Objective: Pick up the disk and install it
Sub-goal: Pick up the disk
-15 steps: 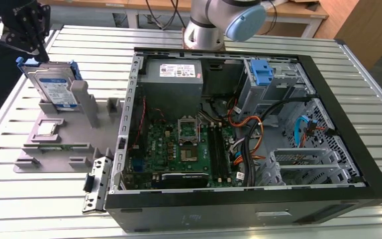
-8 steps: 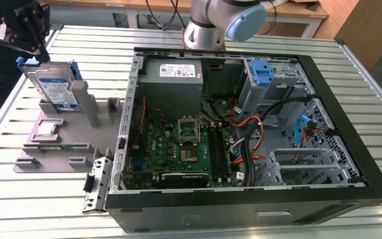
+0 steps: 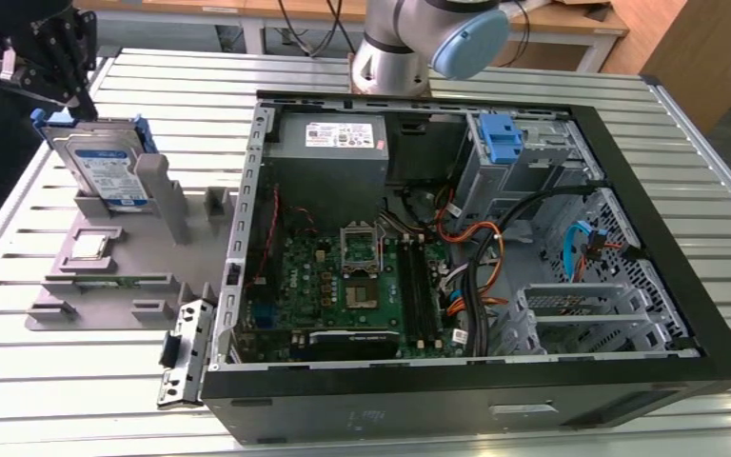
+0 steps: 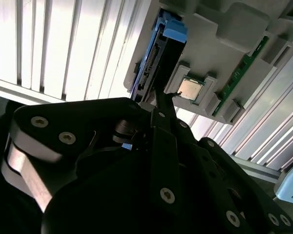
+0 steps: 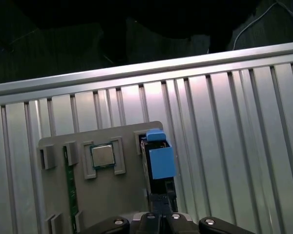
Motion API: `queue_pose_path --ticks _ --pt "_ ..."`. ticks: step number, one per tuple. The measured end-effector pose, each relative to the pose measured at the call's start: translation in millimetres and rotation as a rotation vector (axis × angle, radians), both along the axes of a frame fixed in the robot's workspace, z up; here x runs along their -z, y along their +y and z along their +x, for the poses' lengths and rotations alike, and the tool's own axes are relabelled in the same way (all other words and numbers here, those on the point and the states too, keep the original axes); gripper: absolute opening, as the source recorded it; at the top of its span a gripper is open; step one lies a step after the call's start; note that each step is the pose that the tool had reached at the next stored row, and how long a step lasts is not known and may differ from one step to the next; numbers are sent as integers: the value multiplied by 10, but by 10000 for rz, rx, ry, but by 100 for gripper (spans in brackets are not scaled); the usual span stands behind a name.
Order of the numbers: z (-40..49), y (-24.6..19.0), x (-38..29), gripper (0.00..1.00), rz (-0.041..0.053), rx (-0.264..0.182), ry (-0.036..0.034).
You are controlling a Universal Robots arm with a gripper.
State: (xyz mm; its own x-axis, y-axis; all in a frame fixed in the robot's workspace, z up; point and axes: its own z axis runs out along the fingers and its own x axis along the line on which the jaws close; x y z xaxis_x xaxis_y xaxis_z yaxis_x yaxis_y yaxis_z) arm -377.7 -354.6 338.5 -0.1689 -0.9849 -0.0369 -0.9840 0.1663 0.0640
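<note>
The disk [image 3: 102, 164], labelled blue and white, is stood upright in a grey holder [image 3: 99, 286] on the desk [image 3: 340, 67], at the exterior view's left. The hand [image 3: 68, 100] is seen just above it; it is closed.

Bright overhead light, strong glare on the table slats [image 4: 49, 44], deep darkness beyond their edge.

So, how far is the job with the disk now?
Nothing looks done: the disk stands upright in the grey holder, outside the computer case. In hand: the hand is at the disk's top edge, grip unclear. Left: pick-up and install.
</note>
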Motion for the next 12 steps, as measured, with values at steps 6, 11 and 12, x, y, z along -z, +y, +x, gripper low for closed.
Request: queue_pose_path --ticks 6,11,12 --pt "1 0 1 17 15 0 0" --pt "0 0 1 24 16 0 0" --pt "0 0 1 24 17 0 -1"
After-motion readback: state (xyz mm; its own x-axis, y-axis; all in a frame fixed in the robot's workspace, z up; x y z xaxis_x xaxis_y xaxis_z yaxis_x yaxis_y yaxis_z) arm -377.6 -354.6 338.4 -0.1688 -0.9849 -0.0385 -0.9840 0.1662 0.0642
